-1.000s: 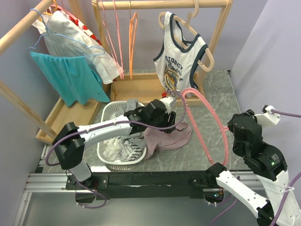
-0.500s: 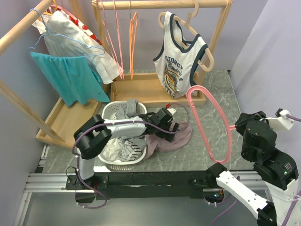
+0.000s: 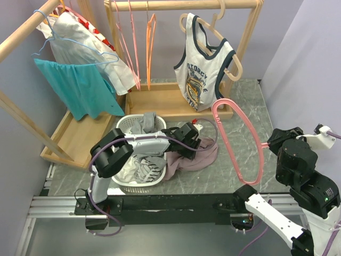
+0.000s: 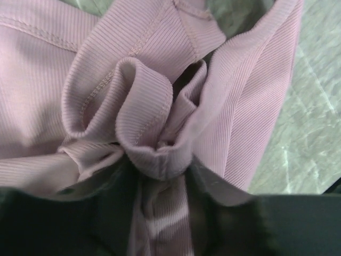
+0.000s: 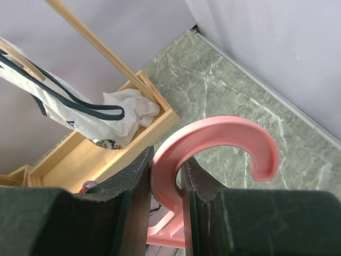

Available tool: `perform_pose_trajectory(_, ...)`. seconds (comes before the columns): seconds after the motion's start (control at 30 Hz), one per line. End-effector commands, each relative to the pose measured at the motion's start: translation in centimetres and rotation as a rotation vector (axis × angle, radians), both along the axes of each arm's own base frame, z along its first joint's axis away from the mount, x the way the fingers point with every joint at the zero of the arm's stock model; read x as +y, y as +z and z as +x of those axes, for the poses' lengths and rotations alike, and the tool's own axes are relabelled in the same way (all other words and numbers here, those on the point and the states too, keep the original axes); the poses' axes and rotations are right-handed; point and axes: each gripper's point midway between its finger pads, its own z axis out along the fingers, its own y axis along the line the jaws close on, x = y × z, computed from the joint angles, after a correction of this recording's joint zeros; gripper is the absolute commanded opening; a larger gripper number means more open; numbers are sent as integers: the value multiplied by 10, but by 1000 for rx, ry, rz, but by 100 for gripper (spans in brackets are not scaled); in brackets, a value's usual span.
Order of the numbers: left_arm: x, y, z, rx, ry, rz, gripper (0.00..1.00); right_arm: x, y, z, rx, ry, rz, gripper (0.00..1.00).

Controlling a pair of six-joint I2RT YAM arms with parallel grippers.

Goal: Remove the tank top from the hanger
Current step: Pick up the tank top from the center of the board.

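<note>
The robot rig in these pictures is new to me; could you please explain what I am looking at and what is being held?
It is two robot arms bolted at the near edge of a table, each ending in a two-finger gripper. The wide picture comes from a fixed camera above and behind them; the two close-ups come from cameras on the wrists. The left gripper is closing on a bunch of the pink tank top, which lies on the table beside a white laundry basket. The right gripper clamps the pink hanger near its hook, with no garment on it. Behind stands a wooden rack with other clothes hanging.
</note>
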Motion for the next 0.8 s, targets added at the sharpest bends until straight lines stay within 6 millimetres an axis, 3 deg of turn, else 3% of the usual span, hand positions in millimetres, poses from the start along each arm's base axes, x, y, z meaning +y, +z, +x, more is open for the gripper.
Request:
perform_pose_trajectory(0.0,-7,-4,-1,14,-27,-16,36,-2,14,0,-60,-10,27,2)
perform_pose_trajectory(0.03,-8,-4,0,13,-26,-13,21,-2,14,0,-60,-8,29,2)
perform_pose_trajectory(0.1,-9,-5,0,13,-29,-7,4,-1,13,0,-62,-5,33,2)
perform_pose_trajectory(0.23,-14,7,1,6,-45,-35,1,-3,14,-2,-76,-15,47,2)
perform_pose_trajectory(0.33,-18,33,7,-33,-41,-62,1,-9,17,-5,-79,-43,40,2)
perform_pose_trajectory(0.43,-19,80,15,-87,-35,-120,1,-14,16,-7,-72,-69,23,2)
perform_pose_trajectory(0.5,-17,130,24,-155,-16,-191,1,-20,13,-10,-71,-100,14,2)
perform_pose_trajectory(0.53,-14,145,27,-178,-6,-204,1,-20,12,-10,-72,-106,14,2)
perform_pose_trajectory(0.63,-2,215,33,-280,15,-276,1,-24,10,-12,-88,-121,22,2)
perform_pose_trajectory(0.7,18,270,41,-383,68,-315,1,-21,7,-11,-95,-109,29,2)
perform_pose_trajectory(0.77,35,312,40,-457,88,-356,1,-20,6,-10,-95,-103,32,2)
